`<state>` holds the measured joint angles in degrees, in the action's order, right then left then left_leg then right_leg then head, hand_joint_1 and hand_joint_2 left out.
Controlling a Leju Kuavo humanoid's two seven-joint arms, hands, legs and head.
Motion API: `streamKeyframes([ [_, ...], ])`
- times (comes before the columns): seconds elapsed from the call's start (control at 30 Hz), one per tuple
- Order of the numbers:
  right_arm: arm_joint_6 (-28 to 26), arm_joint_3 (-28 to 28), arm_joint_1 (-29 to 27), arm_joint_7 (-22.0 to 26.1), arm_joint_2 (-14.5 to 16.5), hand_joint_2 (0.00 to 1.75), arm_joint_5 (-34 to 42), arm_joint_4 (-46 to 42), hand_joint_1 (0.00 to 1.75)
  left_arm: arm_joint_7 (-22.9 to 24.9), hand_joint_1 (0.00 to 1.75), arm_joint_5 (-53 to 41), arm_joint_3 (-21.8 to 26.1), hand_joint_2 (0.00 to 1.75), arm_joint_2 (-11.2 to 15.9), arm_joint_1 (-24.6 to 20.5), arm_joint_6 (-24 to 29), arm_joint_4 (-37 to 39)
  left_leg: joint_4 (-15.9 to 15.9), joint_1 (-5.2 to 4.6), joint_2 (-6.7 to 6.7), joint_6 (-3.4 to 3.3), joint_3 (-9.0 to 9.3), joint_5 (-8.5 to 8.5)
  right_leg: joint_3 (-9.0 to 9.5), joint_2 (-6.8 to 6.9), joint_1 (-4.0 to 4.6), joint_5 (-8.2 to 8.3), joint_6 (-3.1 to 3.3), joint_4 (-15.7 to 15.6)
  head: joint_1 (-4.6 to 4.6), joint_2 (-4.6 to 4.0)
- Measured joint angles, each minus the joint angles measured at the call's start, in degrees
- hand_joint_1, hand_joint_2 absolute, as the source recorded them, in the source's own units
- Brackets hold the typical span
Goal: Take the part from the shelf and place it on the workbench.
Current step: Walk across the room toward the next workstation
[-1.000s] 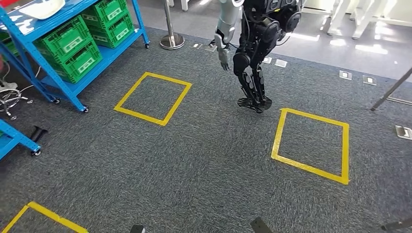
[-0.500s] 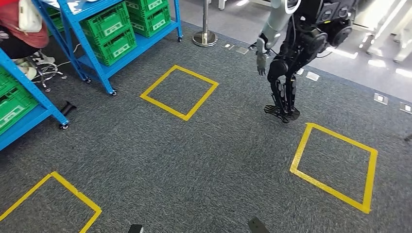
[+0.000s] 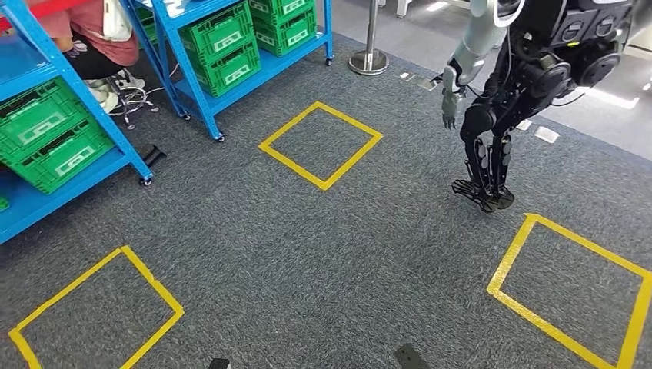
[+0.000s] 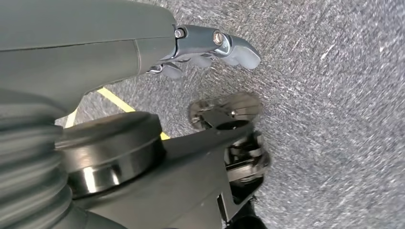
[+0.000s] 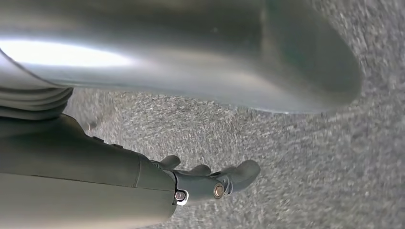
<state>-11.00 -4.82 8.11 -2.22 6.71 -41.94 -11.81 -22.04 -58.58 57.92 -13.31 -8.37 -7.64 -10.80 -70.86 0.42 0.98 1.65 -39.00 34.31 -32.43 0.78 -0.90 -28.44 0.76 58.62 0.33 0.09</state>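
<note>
Both hands empty: left hand (image 4: 210,47) and right hand (image 5: 210,183) hanging over grey carpet (image 3: 323,254), fingers loosely apart. Can't spot the part; blue shelves (image 3: 192,84) with green crates (image 3: 223,54) far left.

Grey carpet floor (image 3: 323,254), yellow tape squares (image 3: 321,144), blue wheeled racks (image 3: 201,100) with green crates (image 3: 223,48), metal stanchion (image 3: 370,58)

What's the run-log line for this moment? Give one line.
left hand empty | right hand empty | blue shelf ahead-left | second robot ahead-right
</note>
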Motion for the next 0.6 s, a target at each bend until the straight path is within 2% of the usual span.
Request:
streamKeyframes([
  [0.03, 0.1, -0.1, -0.1, 0.0, 0.0, 0.0, 0.0, 0.0, 0.0, 0.1, 0.0, 0.1, 0.0, 0.0, 0.0, 0.0, 0.0, 0.0, -3.0, 0.02, -0.28, 0.06, -1.29, 1.07, -0.01, 0.82, 0.12, -0.05, 0.07, 0.0, -0.03, 0.0],
  [0.07, 0.1, -0.2, -0.2, 0.0, 0.0, 0.0, 0.0, 0.0, 0.0, 0.2, 0.0, 0.2, 0.0, 0.44, 0.0, 0.1, -0.1, 0.0, -4.0, 0.02, -0.41, 0.06, -1.65, 1.06, 0.0, 1.58, 0.22, -0.08, 0.11, 0.0, -0.05, 0.0],
  [0.1, 0.2, -0.3, -0.2, 0.1, 0.0, 0.0, 0.0, 0.0, 0.0, 0.3, 0.0, 0.4, 0.0, 0.87, 0.0, 0.2, -0.2, 0.0, -2.7, 0.0, -0.6, -0.04, -0.8, -0.07, 0.05, 2.28, 0.3, -0.12, 0.12, 0.0, -0.07, 0.0],
  [0.13, 0.3, -0.4, -0.1, 0.1, 0.0, 0.0, 0.0, 0.0, 0.0, 0.4, 0.0, 0.5, 0.0, 1.31, 0.0, 0.2, -0.3, 0.0, 0.7, -0.05, -1.12, -0.25, 1.15, -1.95, 0.16, 2.93, 0.37, -0.17, 0.08, 0.0, -0.09, 0.0],
  [0.17, 0.4, -0.5, -0.1, 0.2, 0.0, 0.0, 0.0, 0.0, 0.0, 0.4, 0.0, 0.6, 0.0, 1.75, 0.0, 0.2, -0.4, 0.0, 5.0, -0.24, -2.53, -0.59, 3.46, -3.52, 0.32, 3.55, 0.47, -0.25, -0.01, 0.0, -0.11, 0.0],
  [0.2, 0.5, -0.6, -0.1, 0.3, 0.0, 0.0, -0.1, 0.0, 0.0, 0.5, 0.0, 0.6, 0.0, 1.75, 0.1, 0.1, -0.5, 0.0, 8.6, -0.49, -3.78, -0.98, 5.37, -4.71, 0.46, 4.17, 0.61, -0.37, -0.2, 0.1, -0.09, 0.0],
  [0.23, 0.6, -0.7, -0.1, 0.3, 0.0, 0.0, -0.1, 0.0, 0.0, 0.5, 0.0, 0.6, 0.0, 1.75, 0.0, 0.0, -0.6, 0.0, 11.0, -0.73, -4.73, -1.35, 6.53, -5.26, 0.56, 4.71, 0.71, -0.46, -0.46, 0.1, -0.05, 0.0],
  [0.27, 0.6, -0.8, -0.1, 0.3, 0.0, 0.0, -0.1, 0.0, 0.0, 0.5, 0.0, 0.6, 0.0, 1.75, 0.0, -0.1, -0.8, 0.0, 12.0, -0.97, -5.21, -1.66, 6.82, -5.23, 0.64, 5.23, 0.76, -0.52, -0.75, 0.1, -0.02, 0.0],
  [0.33, 0.6, -0.8, 0.0, 0.4, 0.1, 0.0, -0.2, 0.0, 0.0, 0.6, 0.0, 0.6, 0.0, 1.75, 0.1, -0.1, -1.0, 0.0, 12.2, -1.01, -3.9, -2.25, 6.76, -5.54, 0.85, 6.32, 0.75, -0.6, -1.37, 0.0, 0.02, 0.0],
  [0.37, 0.6, -0.9, 0.1, 0.5, 0.2, 0.0, -0.2, 0.0, 0.0, 0.6, 0.0, 0.6, 0.0, 1.75, 0.1, 0.0, -1.1, 0.0, 12.5, -0.88, -3.26, -2.55, 6.9, -5.8, 0.93, 5.97, 0.66, -0.88, -1.72, 0.3, 0.08, 0.0],
  [0.43, 0.6, -1.0, 0.2, 0.7, 0.2, 0.0, -0.3, 0.0, 0.0, 0.6, 0.0, 0.7, 0.0, 1.75, 0.0, 0.0, -1.2, 0.0, 13.1, -0.41, -1.99, -3.15, 7.2, -6.4, -0.28, 3.16, 0.48, -3.14, -2.42, 3.6, 0.38, 0.0],
  [0.47, 0.6, -1.1, 0.1, 0.7, 0.2, 0.0, -0.3, 0.0, 0.0, 0.6, 0.0, 0.7, 0.0, 1.75, 0.0, -0.1, -1.3, 0.0, 13.2, -0.31, -1.37, -3.29, 7.09, -6.53, -1.74, 1.27, 0.28, -4.98, -2.73, 7.0, 0.61, 0.0],
  [0.5, 0.7, -1.2, 0.0, 0.7, 0.2, 0.0, -0.3, 0.0, 0.0, 0.7, 0.0, 0.7, 0.0, 1.75, 0.0, -0.2, -1.3, 0.0, 13.1, -0.24, -0.66, -3.39, 6.98, -6.6, -3.59, 0.14, 0.17, -6.79, -2.97, 10.9, 0.77, 0.0],
  [0.53, 0.7, -1.2, -0.1, 0.7, 0.2, 0.0, -0.3, 0.0, 0.0, 0.8, 0.0, 0.7, 0.0, 1.75, -0.1, -0.2, -1.4, 0.0, 13.1, -0.22, 0.11, -3.41, 6.9, -6.62, -5.2, -0.3, 0.09, -7.92, -3.15, 14.1, 0.87, 0.0],
  [0.57, 0.7, -1.2, -0.2, 0.7, 0.2, 0.0, -0.4, 0.0, 0.0, 1.0, 0.0, 0.7, 0.0, 1.75, -0.1, -0.2, -1.4, 0.0, 13.0, -0.19, 0.91, -3.39, 6.85, -6.63, -6.11, -0.43, 0.02, -7.98, -3.27, 15.7, 0.93, 0.0],
  [0.6, 0.7, -1.2, -0.2, 0.7, 0.2, 0.0, -0.4, 0.0, 0.0, 1.2, 0.0, 0.7, 0.0, 1.75, -0.1, -0.1, -1.5, 0.0, 12.8, -0.15, 1.71, -3.3, 6.83, -6.61, -5.96, -0.5, -0.04, -6.85, -3.32, 15.0, 0.95, 0.0],
])
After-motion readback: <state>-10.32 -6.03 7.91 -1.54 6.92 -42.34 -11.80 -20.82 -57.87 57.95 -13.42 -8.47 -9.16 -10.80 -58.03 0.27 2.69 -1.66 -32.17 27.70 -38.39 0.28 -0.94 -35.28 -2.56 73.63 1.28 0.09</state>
